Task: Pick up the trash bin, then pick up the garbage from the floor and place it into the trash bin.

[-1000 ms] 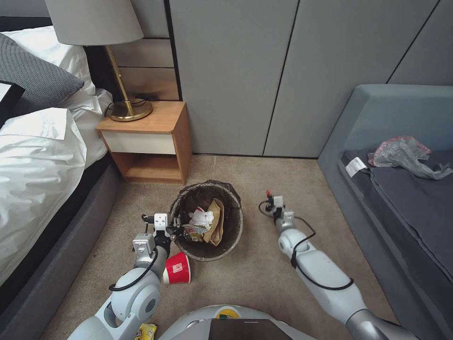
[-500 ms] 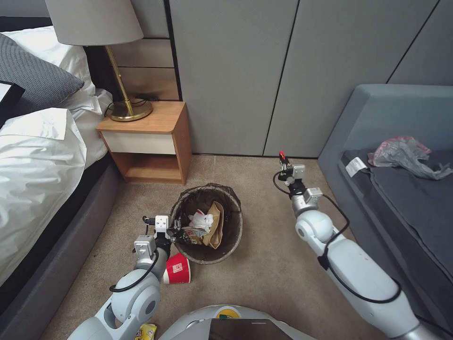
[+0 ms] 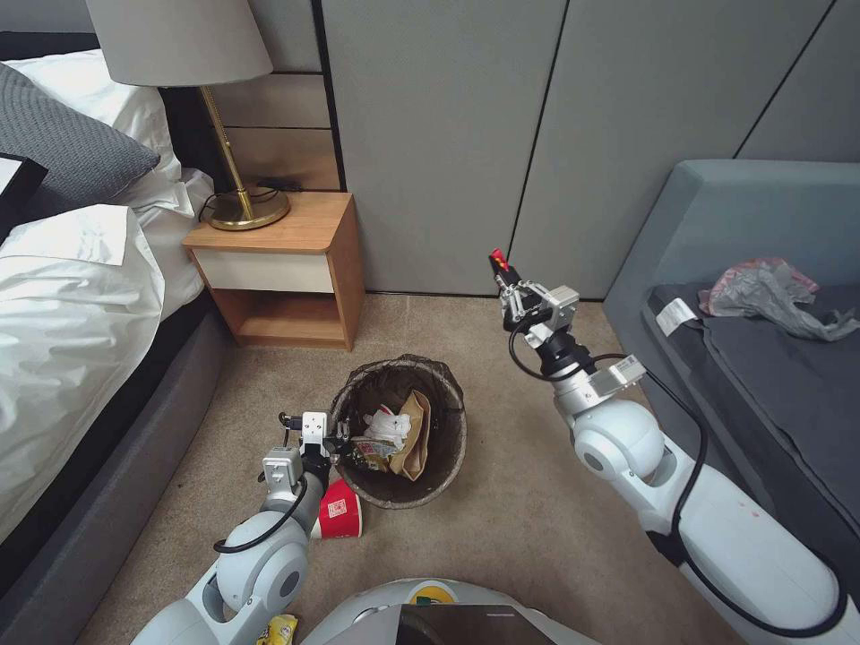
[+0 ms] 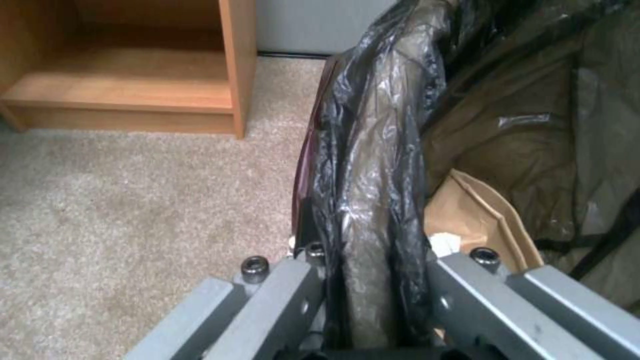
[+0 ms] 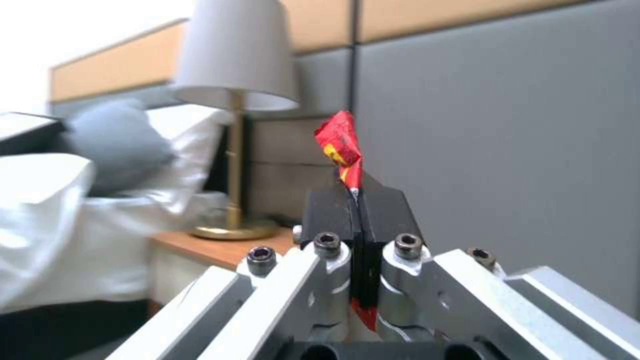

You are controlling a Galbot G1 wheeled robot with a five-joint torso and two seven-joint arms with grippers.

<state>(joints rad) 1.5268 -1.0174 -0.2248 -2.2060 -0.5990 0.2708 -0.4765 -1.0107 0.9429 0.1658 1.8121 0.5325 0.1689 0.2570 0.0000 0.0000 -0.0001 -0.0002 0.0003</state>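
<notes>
left hand (image 3: 336, 436) pinching trash bin (image 3: 448, 441) rim at its left | right hand (image 3: 504, 273) raised right of bin, far side, pinching red wrapper scrap (image 5: 339, 141) | paper cup (image 3: 337, 511) on floor near bin

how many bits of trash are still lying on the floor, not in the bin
2 in view: a red-and-white paper cup on its side against the trash bin, behind the left arm, and a yellow wrapper by the robot's base. The arms or base may hide more.

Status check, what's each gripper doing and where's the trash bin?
Left gripper clamped on trash bin rim. Right gripper raised beyond the bin, shut on red scrap. Red cup on the carpet by the bin.
</notes>
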